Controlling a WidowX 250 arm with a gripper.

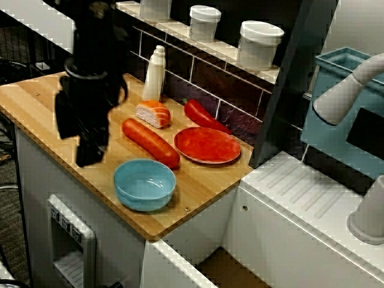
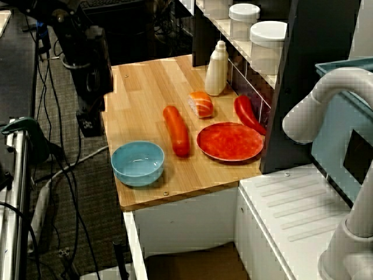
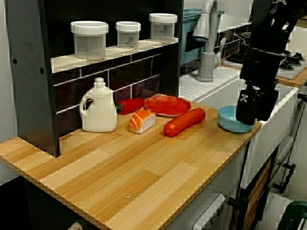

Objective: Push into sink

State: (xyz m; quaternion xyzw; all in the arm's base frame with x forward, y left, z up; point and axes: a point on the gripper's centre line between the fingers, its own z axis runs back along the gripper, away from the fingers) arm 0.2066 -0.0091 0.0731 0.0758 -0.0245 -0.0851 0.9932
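Observation:
A blue bowl (image 1: 144,183) (image 2: 138,163) sits near the counter's front corner, at the end beside the sink. The sink (image 1: 227,269) (image 2: 189,263) is a recessed white basin with a brownish floor, lower than the counter. My black gripper (image 1: 90,157) (image 2: 96,102) hangs over the counter's front edge, left of the bowl and apart from it. From the far end of the counter the gripper (image 3: 254,115) overlaps the bowl (image 3: 229,120) and hides part of it. Its fingers show as two dark tips set apart, with nothing held.
A red sausage (image 1: 150,143), red plate (image 1: 207,145), red pepper (image 1: 204,115), salmon sushi (image 1: 153,113) and white bottle (image 1: 155,73) lie behind the bowl. A ridged white drainboard (image 1: 303,191), grey faucet (image 1: 345,90) and teal bin (image 1: 339,99) stand right. Jars (image 1: 259,43) line the shelf.

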